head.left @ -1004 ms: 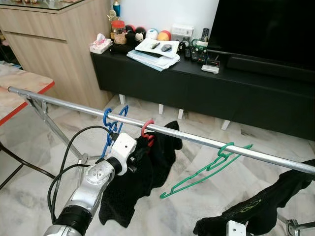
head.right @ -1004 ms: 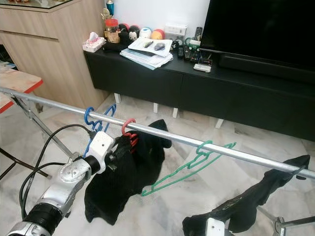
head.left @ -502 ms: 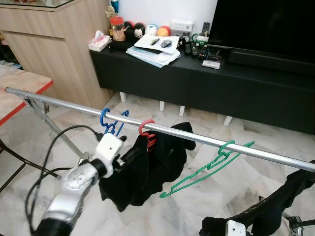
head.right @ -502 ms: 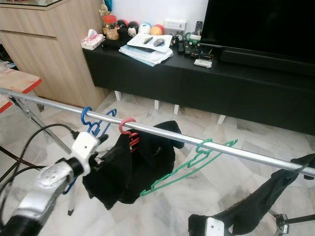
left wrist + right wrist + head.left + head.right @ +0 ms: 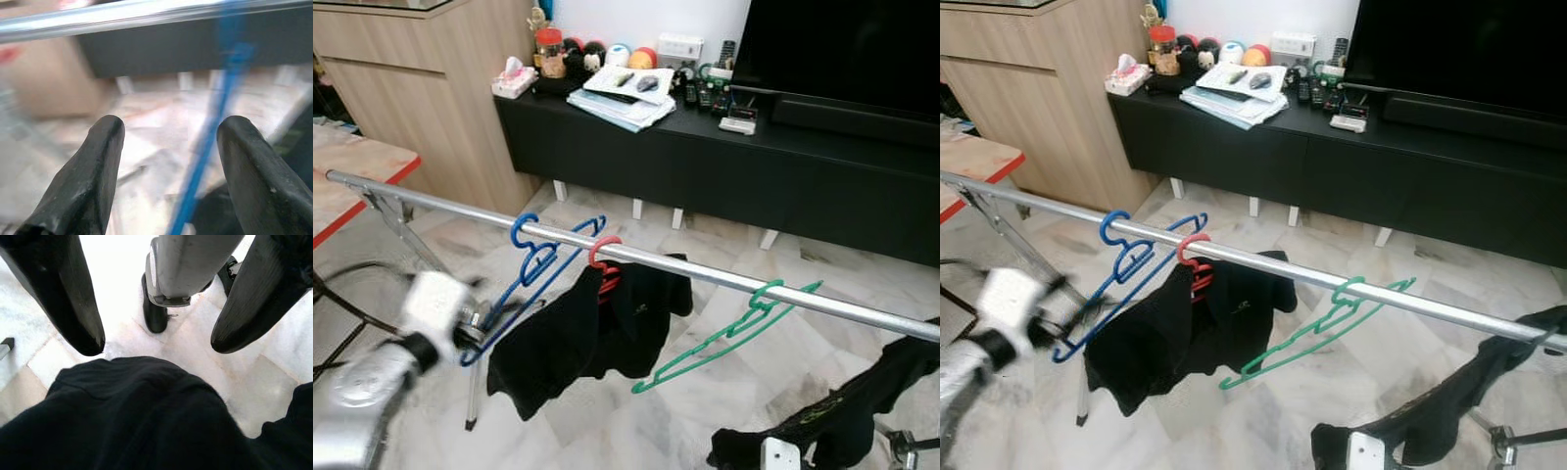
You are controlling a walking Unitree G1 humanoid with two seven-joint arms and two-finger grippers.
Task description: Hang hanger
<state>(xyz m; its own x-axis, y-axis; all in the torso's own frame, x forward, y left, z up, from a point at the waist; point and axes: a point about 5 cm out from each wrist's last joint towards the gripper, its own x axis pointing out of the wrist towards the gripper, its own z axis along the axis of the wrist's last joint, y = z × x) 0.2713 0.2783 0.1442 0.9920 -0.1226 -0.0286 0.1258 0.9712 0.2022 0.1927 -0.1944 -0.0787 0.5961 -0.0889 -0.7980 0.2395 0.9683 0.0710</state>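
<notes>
The floor is pale marble tile with grey veining; a long black TV console runs along the far wall from eleven to two o'clock, a dark screen standing on it at one o'clock and a light wood cabinet at ten o'clock; the console top carries a tissue box, a stack of papers and small round toys, too many and too small to count. A silver rail crosses the scene from nine o'clock down toward three. Three hangers hook over it: a blue hanger at the left, bare, tilting down toward eight o'clock; a red hanger just beside it, holding a black garment; a green hanger further right, bare and well apart from the other two. A second black garment drapes at five o'clock. The left gripper is blurred at eight o'clock, its fingers spread wide with the blue hanger's bar passing between them, untouched; the right gripper also stands apart, clamping nothing, above dark cloth.
</notes>
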